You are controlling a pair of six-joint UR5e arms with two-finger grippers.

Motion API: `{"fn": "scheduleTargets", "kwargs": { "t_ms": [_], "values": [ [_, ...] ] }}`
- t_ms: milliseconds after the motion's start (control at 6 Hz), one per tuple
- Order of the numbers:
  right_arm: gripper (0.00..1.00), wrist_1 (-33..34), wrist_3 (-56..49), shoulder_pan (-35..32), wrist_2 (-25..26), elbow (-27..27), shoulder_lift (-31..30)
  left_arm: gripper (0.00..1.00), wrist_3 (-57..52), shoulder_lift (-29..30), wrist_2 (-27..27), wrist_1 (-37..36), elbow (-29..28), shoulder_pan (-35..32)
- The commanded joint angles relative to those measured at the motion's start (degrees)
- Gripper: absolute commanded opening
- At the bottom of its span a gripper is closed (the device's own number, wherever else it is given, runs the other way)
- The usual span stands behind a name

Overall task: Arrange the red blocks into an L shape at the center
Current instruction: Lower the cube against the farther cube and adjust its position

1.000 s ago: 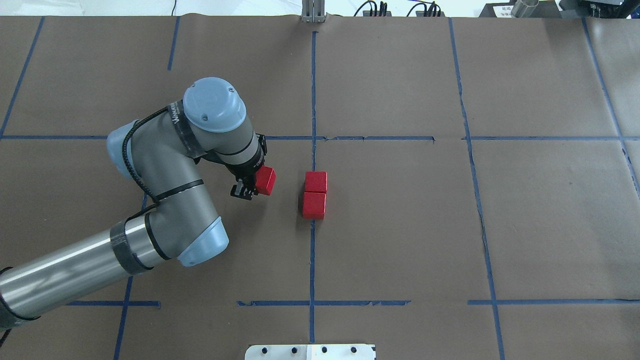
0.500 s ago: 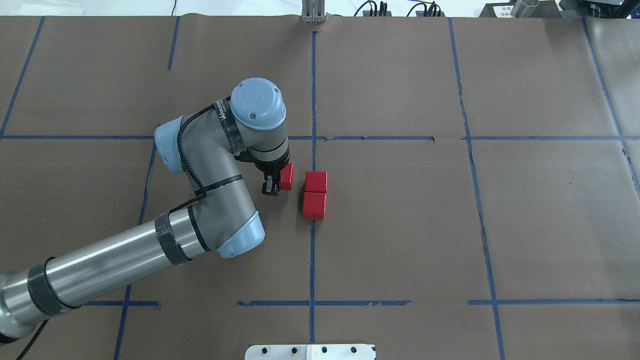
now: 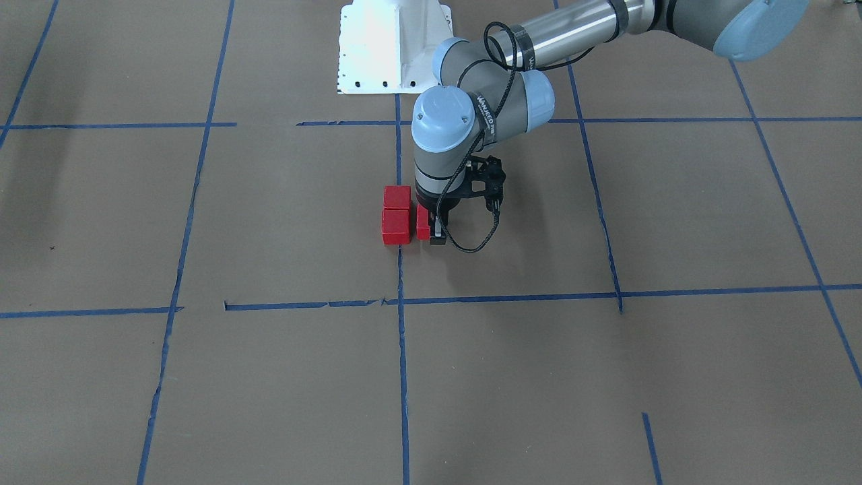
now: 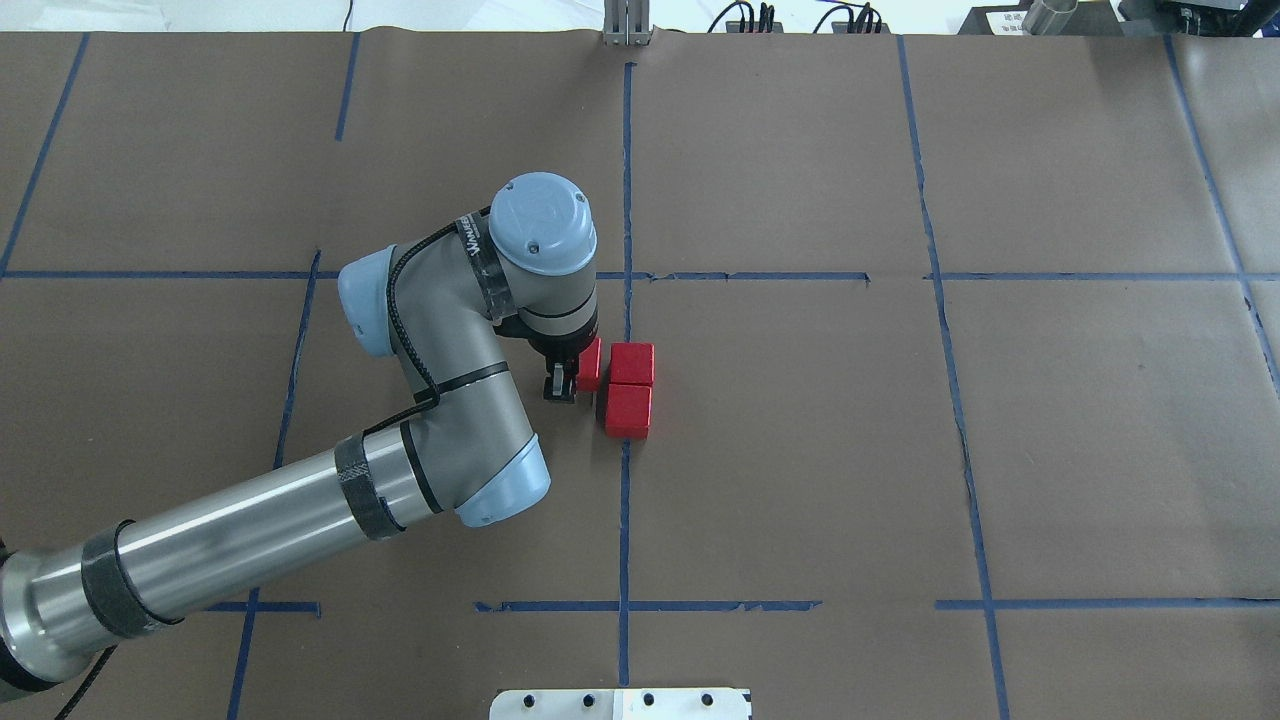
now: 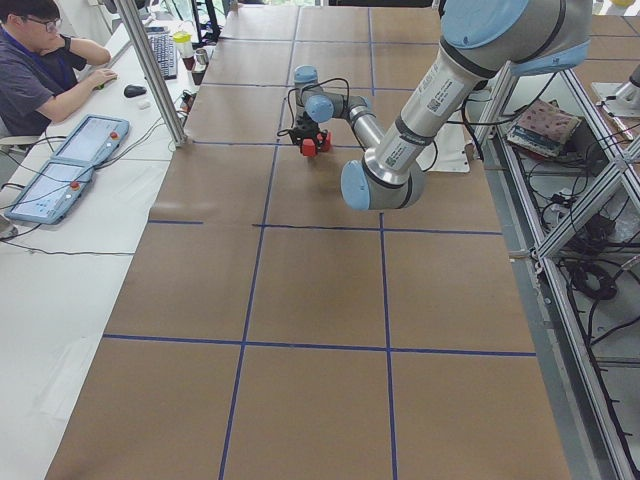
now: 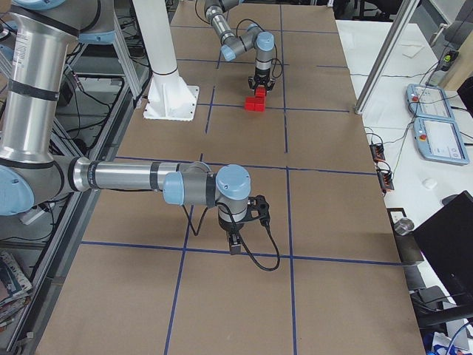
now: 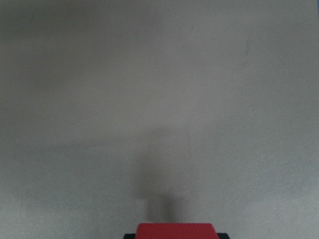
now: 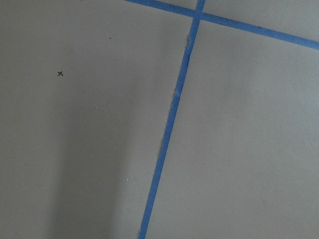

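Two red blocks (image 4: 631, 364) (image 4: 627, 411) lie touching in a column on the vertical blue tape line at the center (image 4: 760, 440). They also show in the front view (image 3: 396, 226) (image 3: 396, 197). My left gripper (image 4: 572, 375) (image 3: 431, 229) is shut on the third red block (image 4: 590, 363) (image 3: 422, 222). It holds it low, just left of the farther block of the pair; I cannot tell whether they touch. The left wrist view shows this block's edge (image 7: 175, 230). My right gripper (image 6: 235, 242) shows only in the exterior right view, hanging over bare paper; I cannot tell whether it is open or shut.
The white robot base plate (image 3: 394, 47) (image 4: 620, 703) sits at the robot-side edge. A metal post (image 4: 625, 25) stands at the far edge. An operator (image 5: 40, 50) sits at a side table with teach pendants (image 5: 60, 170).
My left arm has moved to the right with the red block in its grip, from about a block's width or more away to right beside the pair.
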State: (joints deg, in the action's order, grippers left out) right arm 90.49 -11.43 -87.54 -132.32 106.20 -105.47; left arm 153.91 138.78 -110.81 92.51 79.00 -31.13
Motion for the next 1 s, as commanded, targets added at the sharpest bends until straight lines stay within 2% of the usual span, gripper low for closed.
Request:
{"fn": "scheduleTargets", "kwargs": {
  "t_ms": [0,833],
  "values": [
    [1.00,-0.05,0.00,0.00,-0.04,-0.03,0.00,0.32,1.04,0.53,1.11,1.09,-0.78,0.54],
    [1.00,-0.05,0.00,0.00,0.05,-0.11,-0.09,0.35,2.97,0.62,2.09,1.18,-1.40,1.16]
  ]
}}
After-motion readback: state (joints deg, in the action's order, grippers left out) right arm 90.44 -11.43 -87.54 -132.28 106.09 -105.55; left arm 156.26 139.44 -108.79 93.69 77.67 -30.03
